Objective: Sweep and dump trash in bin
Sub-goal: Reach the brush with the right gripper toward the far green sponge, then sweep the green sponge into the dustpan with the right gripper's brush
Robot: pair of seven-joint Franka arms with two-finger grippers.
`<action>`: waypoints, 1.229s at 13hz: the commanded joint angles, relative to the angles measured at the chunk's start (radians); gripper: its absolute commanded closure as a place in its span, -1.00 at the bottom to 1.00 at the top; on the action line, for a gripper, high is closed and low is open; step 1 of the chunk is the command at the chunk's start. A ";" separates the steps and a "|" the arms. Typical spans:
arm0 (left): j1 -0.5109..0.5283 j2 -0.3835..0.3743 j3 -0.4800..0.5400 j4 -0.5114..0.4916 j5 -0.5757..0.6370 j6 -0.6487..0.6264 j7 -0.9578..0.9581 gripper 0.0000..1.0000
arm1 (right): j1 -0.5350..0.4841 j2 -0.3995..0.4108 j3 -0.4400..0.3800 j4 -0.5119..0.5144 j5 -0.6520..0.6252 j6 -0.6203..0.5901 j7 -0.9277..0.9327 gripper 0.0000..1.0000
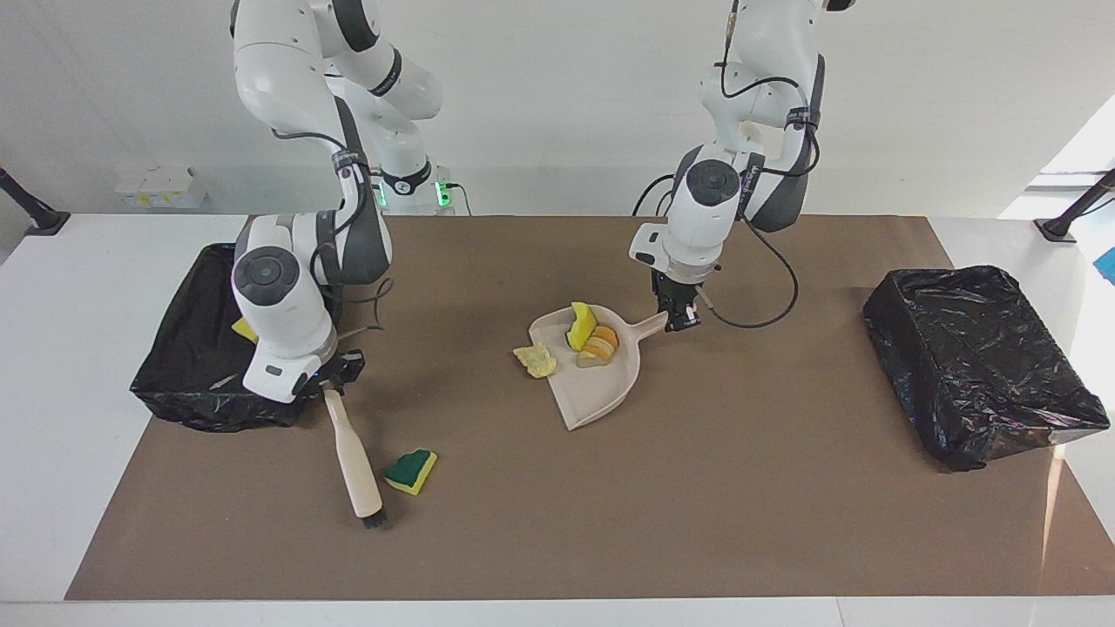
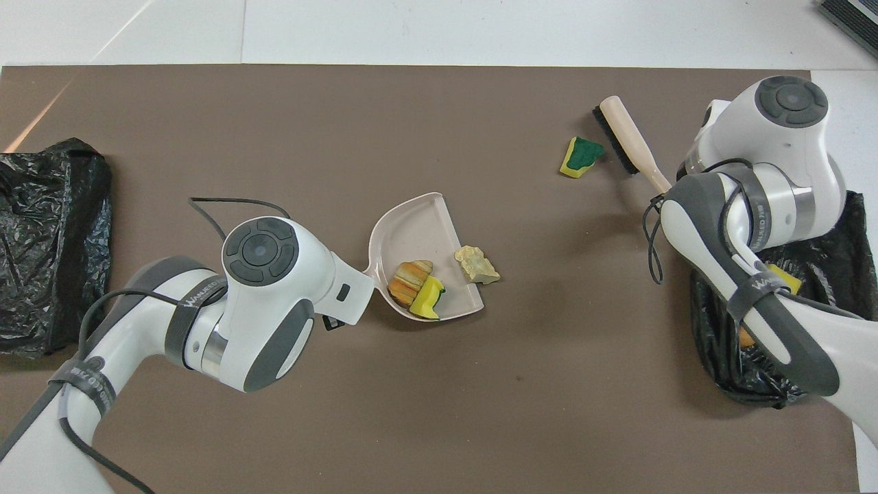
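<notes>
We find the green-and-yellow sponge piece (image 1: 410, 470) loose on the brown mat (image 1: 610, 540), just beside the brush (image 1: 357, 461) pinched by the right pincer (image 1: 334, 389). The left pincer (image 1: 679, 320) pinches the dustpan (image 1: 601, 392) handle; three scraps sit in or at its mouth. We advise a low, steady stroke toward the pan. The table (image 1: 78, 287) is white, with black-lined bins (image 1: 984, 366) at both ends.

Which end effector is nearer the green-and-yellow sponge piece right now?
Right. The right end effector holds the brush just beside the green-and-yellow sponge piece; the left end effector grips the dustpan handle mid-table.
</notes>
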 commanded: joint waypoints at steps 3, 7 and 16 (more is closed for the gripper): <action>-0.007 -0.036 0.003 -0.031 0.008 -0.022 -0.051 1.00 | 0.036 -0.020 0.024 -0.033 -0.004 -0.036 0.071 1.00; -0.007 -0.038 0.003 -0.030 0.008 -0.046 -0.082 1.00 | 0.107 -0.089 0.057 -0.156 0.032 -0.062 0.204 1.00; -0.001 -0.036 0.006 -0.028 0.011 -0.046 -0.082 1.00 | 0.360 -0.257 0.083 -0.371 0.304 -0.089 0.462 1.00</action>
